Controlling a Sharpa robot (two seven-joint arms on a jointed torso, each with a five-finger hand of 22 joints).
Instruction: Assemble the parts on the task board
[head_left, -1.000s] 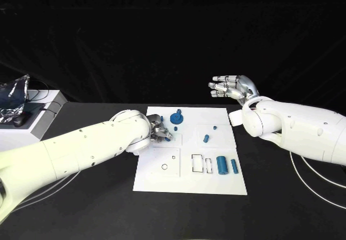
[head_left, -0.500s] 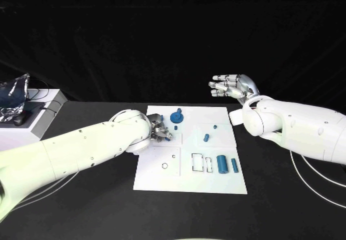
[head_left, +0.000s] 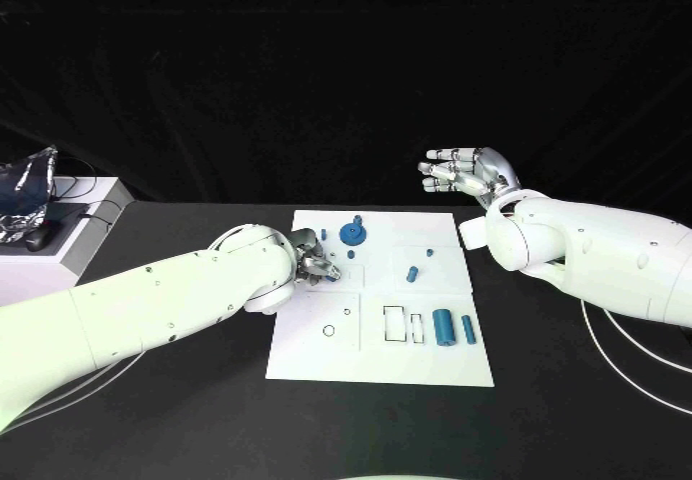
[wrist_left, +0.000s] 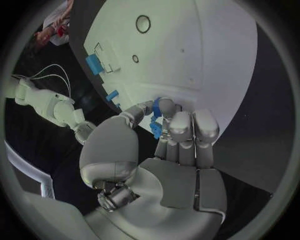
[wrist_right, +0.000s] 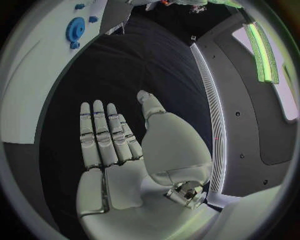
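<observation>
— Left hand (head_left: 315, 262), seen from the head camera: where does it sit?
— Silver and many-fingered, it rests over the left part of the white rectangular task board (head_left: 378, 345) on the black bench (head_left: 188, 410), fingers curled in. A small blue part shows at its fingertips. A blue gear-shaped part (head_left: 355, 236) stands near the board's far edge, a small blue peg (head_left: 413, 274) lies mid-board, and two blue cylinders (head_left: 453, 328) lie side by side on its right part.
— And the right hand (head_left: 466, 174)?
— Raised beyond the board's far right corner, fingers apart, holding nothing.
— What does the left wrist camera add?
— The left hand (wrist_left: 169, 150) pinches a small blue part (wrist_left: 155, 122) between thumb and fingertips (wrist_left: 166, 106), above the board's (wrist_left: 206, 60) surface.
— The right wrist camera?
— The right hand (wrist_right: 125, 150) is flat and spread with nothing in it, over the bench; the gear part (wrist_right: 75, 29) sits on the board, well apart.
</observation>
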